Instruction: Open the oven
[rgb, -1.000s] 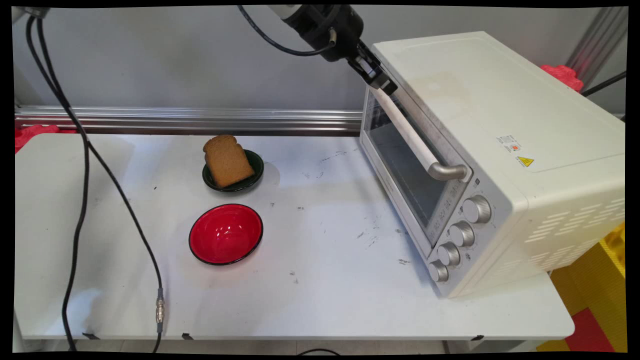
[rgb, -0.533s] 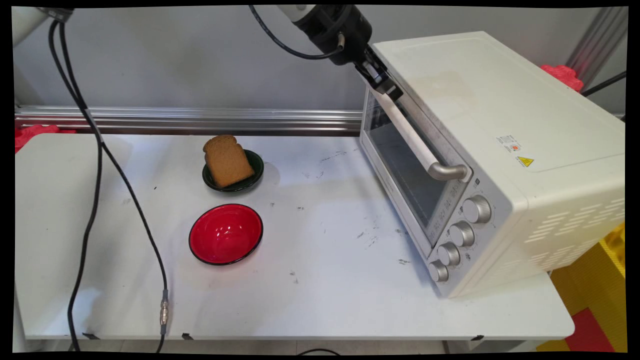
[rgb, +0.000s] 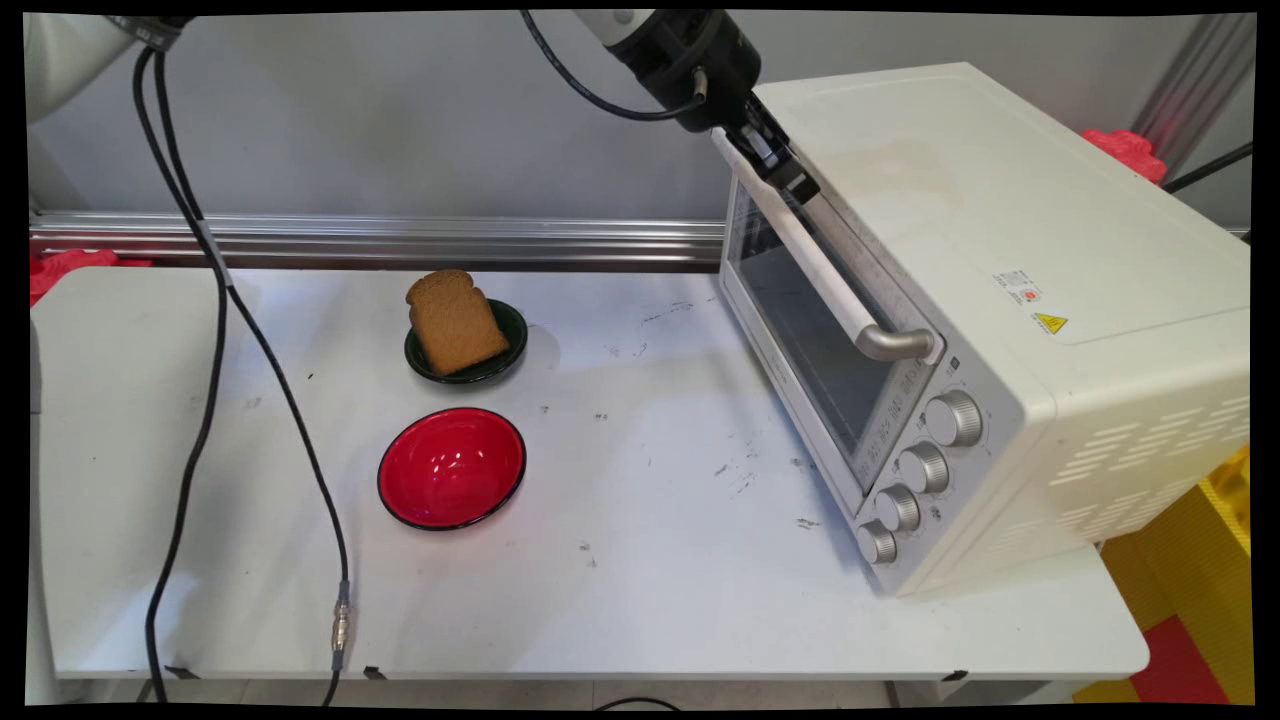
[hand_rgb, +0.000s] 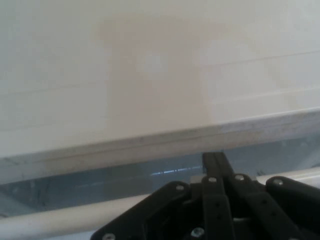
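While the tool (rgb: 778, 165) sits at the far end of the oven's door handle (rgb: 822, 270), we cannot tell how far its jaws stand apart or whether they grip the bar; the hand view shows only black linkage over the handle and the door's top edge. We judge a slip possible: the handle is a smooth, pale rounded bar with curved metal ends, and a hold so near one end could twist off. The toaster oven (rgb: 985, 300), a cream box with a glass door and ribbed silver knobs, stands at the counter's (rgb: 650, 600) right and might skid.
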